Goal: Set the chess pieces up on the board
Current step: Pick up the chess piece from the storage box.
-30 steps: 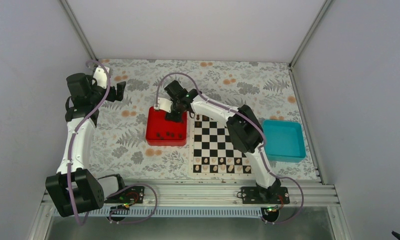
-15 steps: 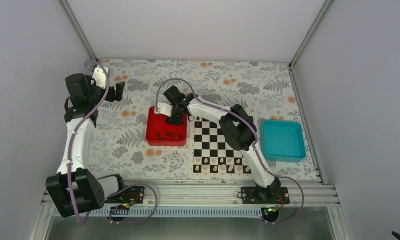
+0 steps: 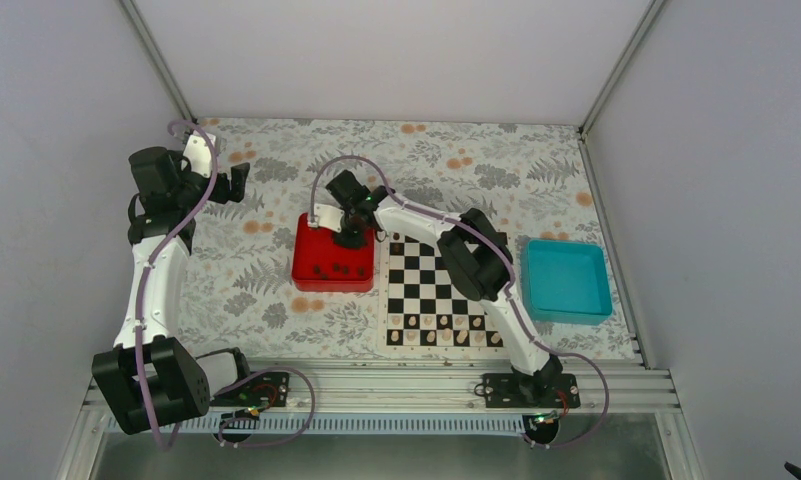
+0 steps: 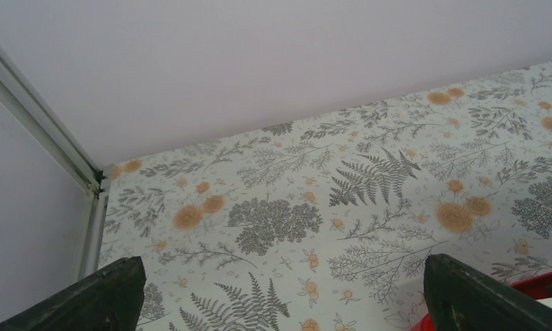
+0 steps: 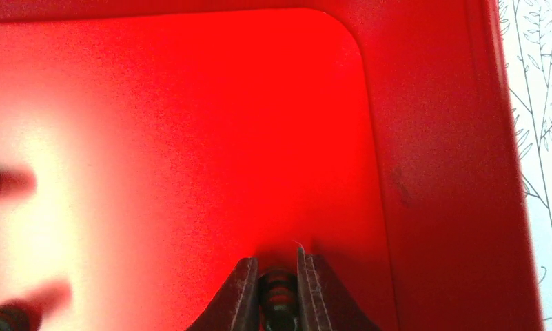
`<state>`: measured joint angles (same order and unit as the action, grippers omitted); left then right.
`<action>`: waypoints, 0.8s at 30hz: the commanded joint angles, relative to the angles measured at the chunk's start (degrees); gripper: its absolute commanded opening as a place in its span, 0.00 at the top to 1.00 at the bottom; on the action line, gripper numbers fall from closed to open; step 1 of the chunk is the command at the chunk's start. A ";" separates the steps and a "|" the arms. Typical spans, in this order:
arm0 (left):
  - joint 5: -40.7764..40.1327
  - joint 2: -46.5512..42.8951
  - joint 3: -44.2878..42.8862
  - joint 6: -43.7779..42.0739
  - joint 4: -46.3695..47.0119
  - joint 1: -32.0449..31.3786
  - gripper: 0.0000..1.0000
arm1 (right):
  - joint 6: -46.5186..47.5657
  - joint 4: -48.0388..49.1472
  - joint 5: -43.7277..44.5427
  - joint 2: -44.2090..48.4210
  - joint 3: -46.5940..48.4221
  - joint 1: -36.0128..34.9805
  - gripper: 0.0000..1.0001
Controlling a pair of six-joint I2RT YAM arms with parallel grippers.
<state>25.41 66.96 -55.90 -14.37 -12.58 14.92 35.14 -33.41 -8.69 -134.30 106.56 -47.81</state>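
Top view: the right arm reaches out to the upper centre of the frame, with the right gripper (image 3: pixel 351 238) down inside the red tray (image 3: pixel 311 245), at the tray's upper right corner. The tray sits on the floral table cover (image 3: pixel 266 300), just left of the board (image 3: pixel 424 292).

Right wrist view: the two fingers (image 5: pixel 242 289) are drawn in on a dark chess piece (image 5: pixel 280 298) at the bottom centre of the frame. Each pad presses a side of it, so I read this as a clamp on the piece. The piece is low on the tray floor, close to the rounded inner corner and the tray's right wall. I can't tell which piece it is, since only its top shows. Two more dark pieces (image 5: pixel 7 317) blur at the left edge of this view.

Top view: a small cluster of loose dark pieces (image 3: pixel 336 269) lies along the lower part of the red tray. Pale tan pieces (image 3: pixel 446 330) fill the two lowest rows of the board. A teal tray (image 3: pixel 568 282) sits just right of the board, at mid right of the frame.

The left arm is folded up at the upper left of the top view, with the left gripper (image 3: pixel 238 183) well apart from both trays. In the left wrist view its fingers (image 4: pixel 107 296) stand wide apart in the bottom corners, with only floral cover between them and a sliver of red tray at the lower right.
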 commanded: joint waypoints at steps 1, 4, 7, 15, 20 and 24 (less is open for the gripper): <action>1.26 -0.68 0.43 -0.22 0.15 0.37 0.00 | -0.46 0.64 -0.83 4.51 -0.65 0.46 0.94; 1.28 -0.73 0.31 -0.13 0.08 0.35 0.00 | -0.61 -0.98 -1.56 8.35 -1.45 0.98 0.96; 1.31 -0.84 0.27 -0.14 -0.07 0.35 0.00 | -0.98 -1.69 -2.73 14.71 -4.81 2.63 0.96; 1.67 -0.87 0.18 -0.08 -0.08 0.38 0.00 | -1.20 -1.76 -3.34 30.14 -21.38 10.75 0.96; 1.95 -0.54 0.01 0.04 -0.10 0.37 0.00 | -1.51 0.96 -5.10 35.92 -30.28 16.13 0.95; 2.15 -0.42 -0.12 0.04 -0.33 0.38 0.00 | -1.22 2.30 -5.83 35.95 -34.16 16.99 0.95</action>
<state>26.15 66.96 -55.90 -14.35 -12.60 15.00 34.41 -33.50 -11.86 -99.29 75.57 -30.59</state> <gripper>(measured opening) 0.999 0.115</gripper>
